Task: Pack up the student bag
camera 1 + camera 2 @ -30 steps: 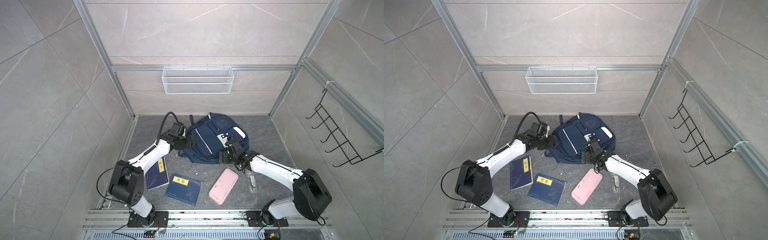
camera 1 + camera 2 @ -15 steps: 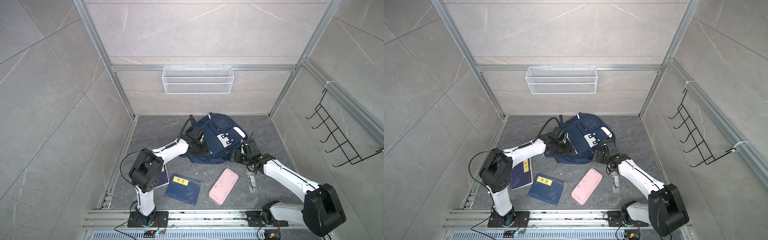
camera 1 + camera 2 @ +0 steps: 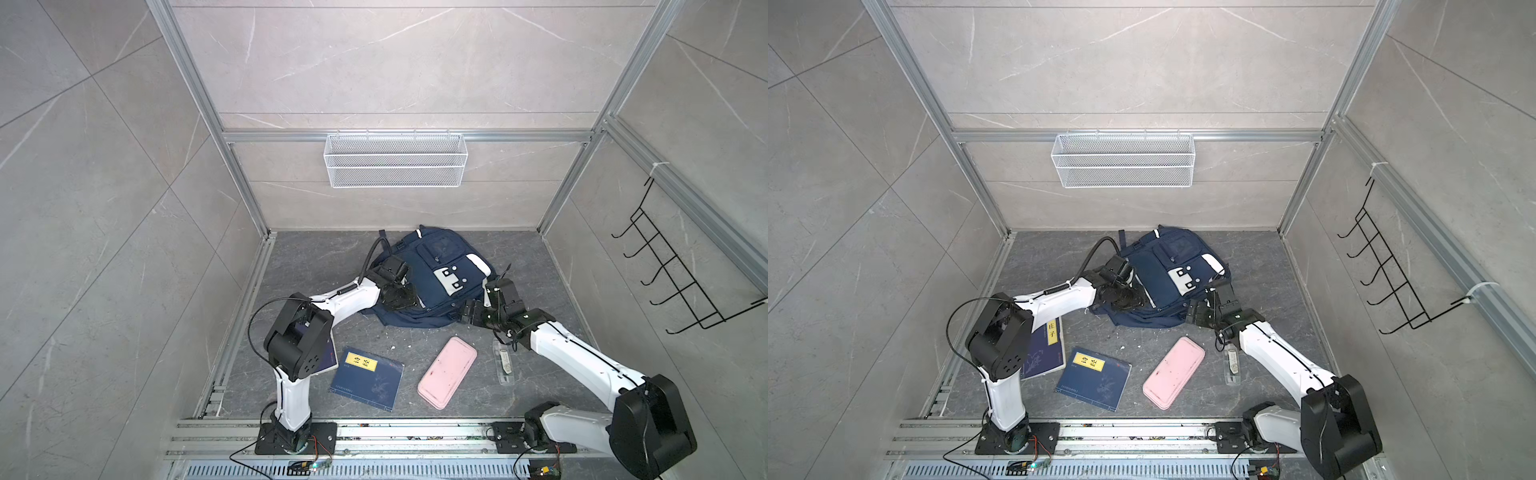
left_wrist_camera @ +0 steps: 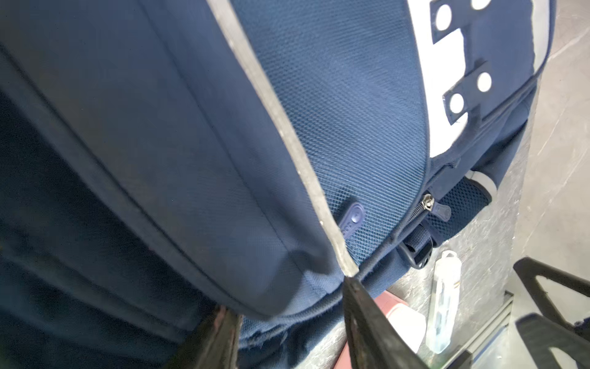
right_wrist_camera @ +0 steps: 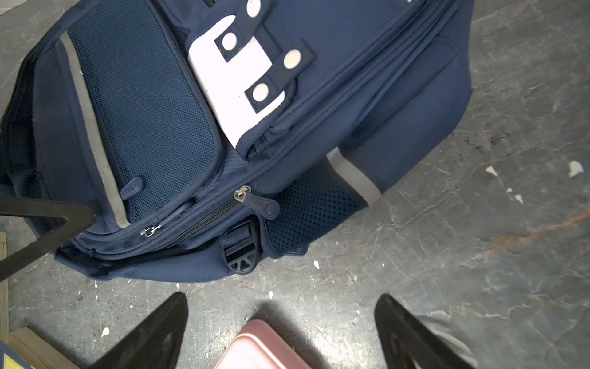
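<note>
The student bag (image 3: 436, 274) (image 3: 1167, 270), navy with white patches, lies front-up at the back of the floor. My left gripper (image 3: 399, 300) (image 3: 1125, 300) rests on its near left edge. In the left wrist view the left gripper (image 4: 289, 297) has its jaws either side of a fold of the bag (image 4: 351, 127) below the silver stripe; fabric fills the gap, and I cannot tell whether it is pinched. My right gripper (image 3: 467, 316) (image 5: 281, 300) is open over bare floor, just off the bag's near right corner (image 5: 143, 111), holding nothing. A zipper pull (image 5: 265, 204) shows there.
A pink case (image 3: 446, 372) (image 5: 255, 345) lies in front of the bag. A navy book (image 3: 368, 378) is left of it, and another book (image 3: 1044, 349) sits partly under the left arm. A clear slim case (image 3: 503, 361) lies by the right forearm. A wire basket (image 3: 395, 160) and hook rack (image 3: 673, 274) hang on the walls.
The left gripper has moved from the bag's left side onto its near front edge and its jaws have narrowed. The right gripper has drawn back off the bag. The bag has not turned.
</note>
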You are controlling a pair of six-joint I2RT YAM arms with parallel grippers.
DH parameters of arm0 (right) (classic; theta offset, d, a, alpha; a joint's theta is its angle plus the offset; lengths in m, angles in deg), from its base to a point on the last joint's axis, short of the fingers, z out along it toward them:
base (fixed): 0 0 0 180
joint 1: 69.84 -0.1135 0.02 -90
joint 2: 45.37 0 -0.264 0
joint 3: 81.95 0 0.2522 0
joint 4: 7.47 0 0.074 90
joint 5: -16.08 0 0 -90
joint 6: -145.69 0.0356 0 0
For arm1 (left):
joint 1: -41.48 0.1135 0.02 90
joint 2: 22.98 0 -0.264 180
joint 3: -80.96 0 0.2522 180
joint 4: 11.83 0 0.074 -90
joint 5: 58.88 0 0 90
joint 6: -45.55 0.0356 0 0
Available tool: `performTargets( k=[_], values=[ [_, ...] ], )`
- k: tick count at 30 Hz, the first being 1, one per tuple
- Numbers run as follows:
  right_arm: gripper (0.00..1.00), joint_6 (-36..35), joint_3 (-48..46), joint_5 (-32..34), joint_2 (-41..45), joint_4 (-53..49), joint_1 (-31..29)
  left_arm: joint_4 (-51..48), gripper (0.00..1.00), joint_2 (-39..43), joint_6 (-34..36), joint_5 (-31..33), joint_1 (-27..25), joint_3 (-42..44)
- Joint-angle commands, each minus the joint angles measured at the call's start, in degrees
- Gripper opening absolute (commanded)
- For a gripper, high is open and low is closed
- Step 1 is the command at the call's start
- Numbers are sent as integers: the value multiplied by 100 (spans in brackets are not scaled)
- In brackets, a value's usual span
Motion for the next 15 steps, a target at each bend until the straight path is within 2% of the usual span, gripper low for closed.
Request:
performTargets(
  k=[1, 4, 10, 13, 14, 15],
  values=[
    [93, 82, -63, -41, 23, -2, 31, 510, 50, -17, -411, -135, -66, 121],
    [93, 95, -95, -35, 73, 1, 31, 663, 48, -63, -558, -160, -65, 158],
    [90, 87, -168, -42, 152, -4, 31, 819, 30, 48, -648, -119, -59, 159],
    [87, 86, -187, -51, 178, -19, 32, 806, 15, 91, -661, -94, -65, 91],
    [87, 86, -195, -49, 205, -12, 32, 788, 4, 110, -681, -95, -58, 56],
    [86, 95, -202, -62, 213, -19, 32, 780, 0, 121, -696, -95, -49, 5]
  ],
)
